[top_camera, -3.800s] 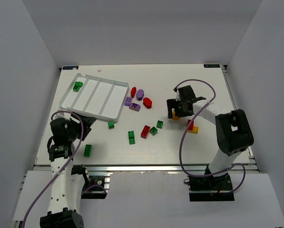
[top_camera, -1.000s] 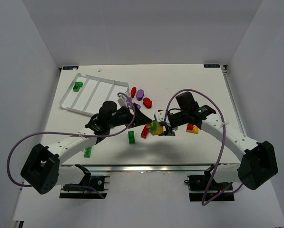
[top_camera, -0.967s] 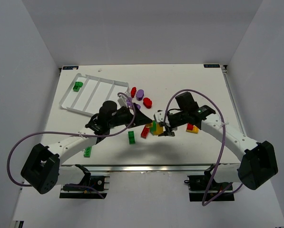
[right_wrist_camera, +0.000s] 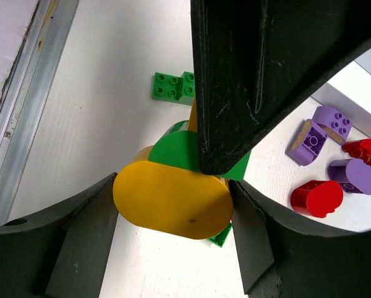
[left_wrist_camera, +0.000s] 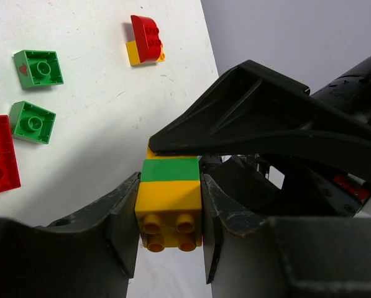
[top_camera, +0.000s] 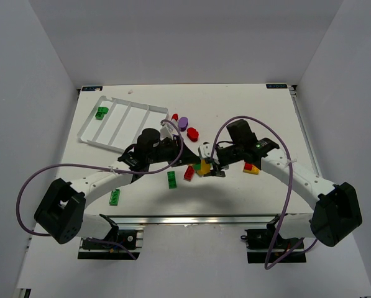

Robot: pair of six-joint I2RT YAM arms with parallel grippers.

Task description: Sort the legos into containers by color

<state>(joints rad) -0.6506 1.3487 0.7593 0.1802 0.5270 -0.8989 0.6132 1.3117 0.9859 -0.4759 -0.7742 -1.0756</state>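
Left gripper (left_wrist_camera: 170, 214): closed on the yellow square brick (left_wrist_camera: 169, 200), one finger pressed flat against each side.
Right gripper (right_wrist_camera: 173, 208): closed on the yellow oval brick (right_wrist_camera: 173, 197), one finger at each rounded end.
Stack: a green brick (left_wrist_camera: 169, 169) sits between the two yellow pieces. All three are joined in one column, and each gripper holds one end.
Stack position: middle of the table (top_camera: 266, 112), right of the tray and on the near side of the red oval (top_camera: 192, 132). Cannot tell whether it touches the table.
Arms: both reach inward and meet nose to nose. One finger of each gripper crosses the other wrist camera's view.
Tray (top_camera: 120, 121): far left, with four long compartments. The left arm crosses its near right corner.
Sorted: green pieces (top_camera: 101, 112) lie at the far end of the leftmost compartment. The other three compartments show white.
Loose, far of stack: purple oval (top_camera: 183, 122), red piece (top_camera: 174, 117) and purple studded brick (right_wrist_camera: 316, 138) lie close together.
Loose, near of stack: red studded brick (top_camera: 189, 172), with a green double brick (top_camera: 172, 179) just left of it. Two small green squares (left_wrist_camera: 38, 68) lie beside the red one.
Loose, right: red-on-yellow piece (top_camera: 251, 167), under the right arm.
Loose, near left: a lone green brick (top_camera: 114, 197), well apart from the rest.
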